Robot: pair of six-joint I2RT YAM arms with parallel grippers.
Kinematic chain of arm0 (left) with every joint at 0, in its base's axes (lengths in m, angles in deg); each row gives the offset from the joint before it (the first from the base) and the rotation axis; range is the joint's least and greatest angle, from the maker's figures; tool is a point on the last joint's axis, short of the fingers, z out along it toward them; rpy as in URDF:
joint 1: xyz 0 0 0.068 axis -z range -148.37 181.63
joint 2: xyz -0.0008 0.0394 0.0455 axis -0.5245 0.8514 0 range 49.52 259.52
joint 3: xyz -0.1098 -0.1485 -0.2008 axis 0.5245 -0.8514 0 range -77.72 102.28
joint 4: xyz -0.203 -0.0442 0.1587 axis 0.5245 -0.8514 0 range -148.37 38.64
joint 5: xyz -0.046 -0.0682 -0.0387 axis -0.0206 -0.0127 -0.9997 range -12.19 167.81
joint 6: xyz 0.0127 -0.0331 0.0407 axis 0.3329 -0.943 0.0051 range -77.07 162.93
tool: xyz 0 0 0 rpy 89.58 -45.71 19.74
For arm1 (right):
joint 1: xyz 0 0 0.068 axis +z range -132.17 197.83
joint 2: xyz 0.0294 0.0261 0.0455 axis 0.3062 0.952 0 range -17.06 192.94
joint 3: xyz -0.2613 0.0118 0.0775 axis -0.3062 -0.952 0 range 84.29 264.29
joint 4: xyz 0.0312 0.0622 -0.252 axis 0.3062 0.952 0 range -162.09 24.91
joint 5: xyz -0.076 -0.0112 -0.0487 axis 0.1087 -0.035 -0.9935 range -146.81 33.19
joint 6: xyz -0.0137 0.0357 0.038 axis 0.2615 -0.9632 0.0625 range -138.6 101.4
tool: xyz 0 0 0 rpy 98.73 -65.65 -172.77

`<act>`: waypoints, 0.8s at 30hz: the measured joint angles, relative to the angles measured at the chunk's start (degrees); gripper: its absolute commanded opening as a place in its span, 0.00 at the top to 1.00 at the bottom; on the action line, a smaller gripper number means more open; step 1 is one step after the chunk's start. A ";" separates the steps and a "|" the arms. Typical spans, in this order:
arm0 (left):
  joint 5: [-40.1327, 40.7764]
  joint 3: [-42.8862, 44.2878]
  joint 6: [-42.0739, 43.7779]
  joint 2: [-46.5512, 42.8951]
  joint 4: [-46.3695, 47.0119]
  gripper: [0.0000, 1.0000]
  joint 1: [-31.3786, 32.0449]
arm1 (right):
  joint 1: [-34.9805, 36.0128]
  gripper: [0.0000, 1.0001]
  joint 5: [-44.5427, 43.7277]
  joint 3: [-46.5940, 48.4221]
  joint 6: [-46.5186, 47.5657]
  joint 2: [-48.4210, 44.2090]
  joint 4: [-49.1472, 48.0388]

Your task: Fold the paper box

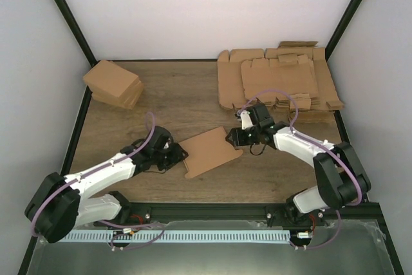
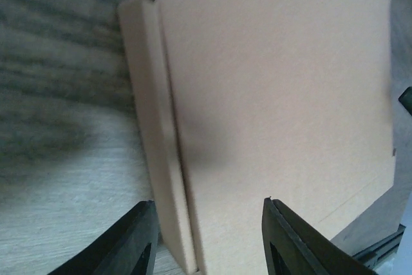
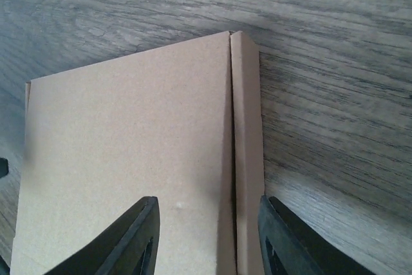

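Top external view showed the paper box (image 1: pixel 209 151) lying flat at mid-table (image 1: pixel 193 94). Its long axis ran diagonally from near-left to far-right, with the left gripper (image 1: pixel 177 156) at one end and the right gripper (image 1: pixel 235 137) at the other. Left wrist view showed that gripper's jaws apart, straddling the box's folded edge without clamping it. Right wrist view showed its jaws likewise parted over the opposite folded edge, with the box stretching away from the camera.

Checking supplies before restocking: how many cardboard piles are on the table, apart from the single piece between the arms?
2. A pile of folded cartons sits at the far left corner, and a pile of flat sheets at the far right. No others show.
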 measured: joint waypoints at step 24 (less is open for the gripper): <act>-6.14 -0.94 3.61 8.90 4.28 0.84 -0.68 | -1.84 0.72 5.16 -9.35 -2.95 3.26 -13.03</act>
